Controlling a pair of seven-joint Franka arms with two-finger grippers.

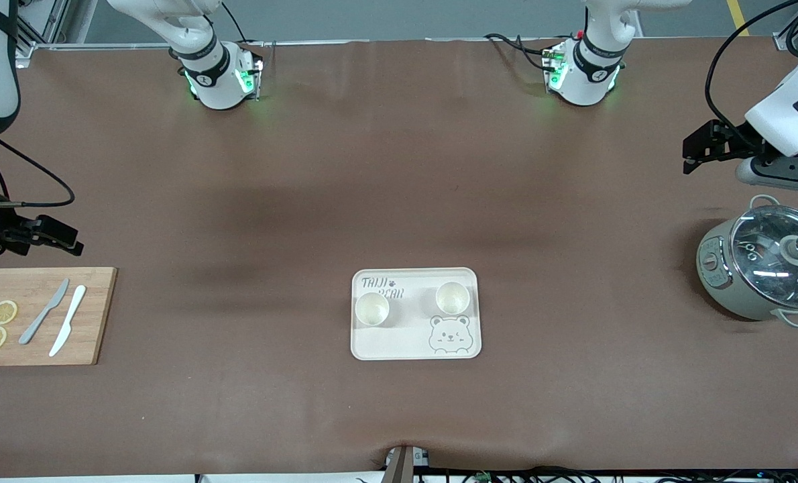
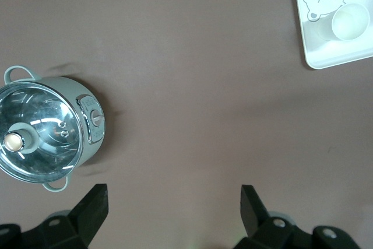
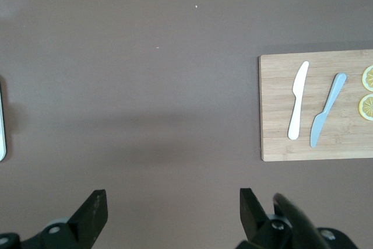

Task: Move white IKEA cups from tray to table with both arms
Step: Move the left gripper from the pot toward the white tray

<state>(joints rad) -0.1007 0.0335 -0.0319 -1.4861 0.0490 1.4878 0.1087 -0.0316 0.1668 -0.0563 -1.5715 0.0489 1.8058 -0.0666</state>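
2 small off-white tapered cups (image 1: 372, 309) (image 1: 452, 298) stood on the cream bear-printed tray (image 1: 415, 349) near the brown desk's (image 1: 399, 168) middle. Left gripper (image 1: 697, 151) and right gripper (image 1: 60, 236) hung wide, empty, at opposite desk ends. Risk: simultaneous reaches colliding over the tray.

Tray (image 3: 2, 122) and wooden cutting board (image 1: 37, 315) cut by edges

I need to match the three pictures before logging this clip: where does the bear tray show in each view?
Front view: the tray lies low in the middle of the table, with both cups on it.
Left wrist view: the tray is cut off at the upper right corner, bear face and one cup showing.
Right wrist view: only a sliver of its rim at the left edge.
Shared landmark: the tray's cream rim.
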